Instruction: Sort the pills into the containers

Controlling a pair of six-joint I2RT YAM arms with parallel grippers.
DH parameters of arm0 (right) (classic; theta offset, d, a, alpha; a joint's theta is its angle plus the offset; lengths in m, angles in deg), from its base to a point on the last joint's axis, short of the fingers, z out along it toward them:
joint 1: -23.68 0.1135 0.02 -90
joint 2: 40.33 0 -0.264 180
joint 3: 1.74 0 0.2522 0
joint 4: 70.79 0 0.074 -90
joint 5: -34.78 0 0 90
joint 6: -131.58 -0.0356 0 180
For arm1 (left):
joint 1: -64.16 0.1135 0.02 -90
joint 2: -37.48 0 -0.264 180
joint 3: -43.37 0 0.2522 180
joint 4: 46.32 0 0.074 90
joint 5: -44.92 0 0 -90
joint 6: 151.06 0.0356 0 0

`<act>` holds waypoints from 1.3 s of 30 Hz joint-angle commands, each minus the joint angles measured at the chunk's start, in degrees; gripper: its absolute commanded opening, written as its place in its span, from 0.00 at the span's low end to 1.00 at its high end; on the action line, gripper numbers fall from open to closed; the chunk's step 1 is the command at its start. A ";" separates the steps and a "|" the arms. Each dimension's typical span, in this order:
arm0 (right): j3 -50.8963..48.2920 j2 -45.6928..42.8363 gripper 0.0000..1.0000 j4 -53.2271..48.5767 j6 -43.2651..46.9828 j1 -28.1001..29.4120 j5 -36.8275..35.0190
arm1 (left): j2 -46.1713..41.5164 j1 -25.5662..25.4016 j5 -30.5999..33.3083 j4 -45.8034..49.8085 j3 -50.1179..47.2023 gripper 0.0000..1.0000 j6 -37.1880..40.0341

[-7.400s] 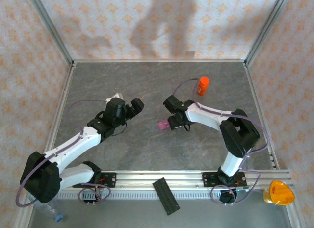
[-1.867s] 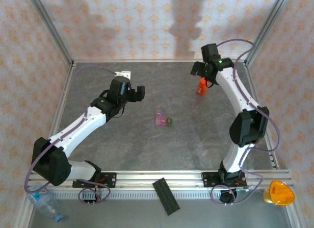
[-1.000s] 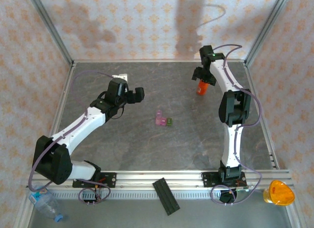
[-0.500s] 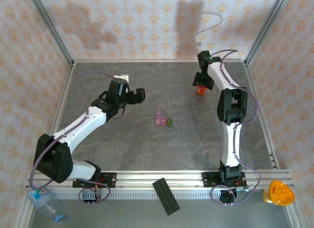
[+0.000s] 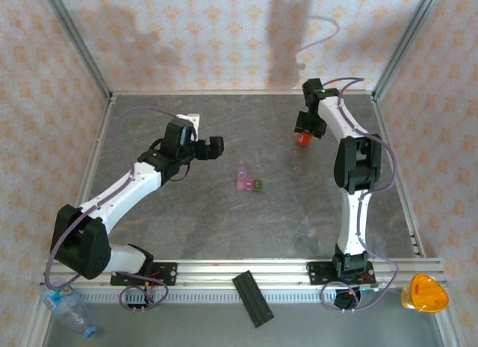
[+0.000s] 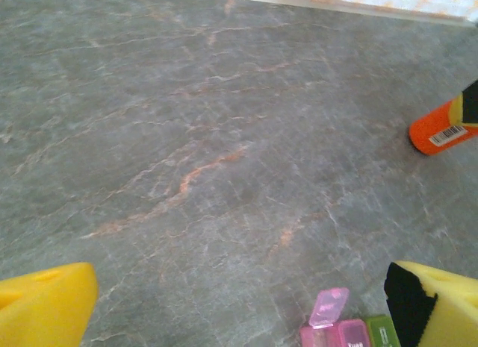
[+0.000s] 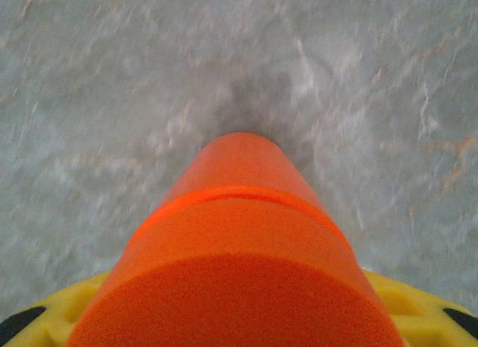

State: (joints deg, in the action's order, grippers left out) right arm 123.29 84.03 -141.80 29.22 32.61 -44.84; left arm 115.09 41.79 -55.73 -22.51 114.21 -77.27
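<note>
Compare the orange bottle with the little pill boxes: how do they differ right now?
The orange bottle is one opaque cylinder; the pill boxes are joined translucent pink cubes plus a green one. The bottle stands taller; the boxes are low. The bottle sits between the right gripper's fingers at the far right; the boxes lie untouched mid-table, one pink lid up. Only the boxes rest on the grey table.

The scene was brightly lit; soft shadows were cast on the back wall (image 5: pixel 224 41); the right-wrist view was blurred.
</note>
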 commanded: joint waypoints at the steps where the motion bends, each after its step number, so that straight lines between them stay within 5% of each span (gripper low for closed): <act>1: -0.22 -8.64 0.34 1.35 -0.12 2.43 6.01 | -3.25 -0.14 -7.74 -8.34 -2.64 1.00 9.02; 10: 1.42 -15.74 0.34 0.39 1.11 9.55 15.76 | -6.09 -1.59 -17.50 -33.72 -13.53 1.00 19.30; 21: -3.27 -23.98 0.34 -0.31 4.67 11.90 30.34 | -0.91 -8.15 -19.71 -43.73 -15.04 1.00 27.06; 32: -6.76 -29.61 0.34 -3.33 7.15 14.66 32.22 | 3.65 -8.36 -22.04 -46.73 -11.43 1.00 32.04; 39: -7.01 -28.27 0.34 -4.44 7.55 17.73 31.35 | 6.67 -5.50 -22.03 -57.20 -12.05 1.00 24.96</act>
State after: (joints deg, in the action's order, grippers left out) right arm 116.36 55.66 -145.21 35.66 49.35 -14.03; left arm 121.01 34.81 -76.56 -71.52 100.68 -49.14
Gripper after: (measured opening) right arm 0.481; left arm 0.997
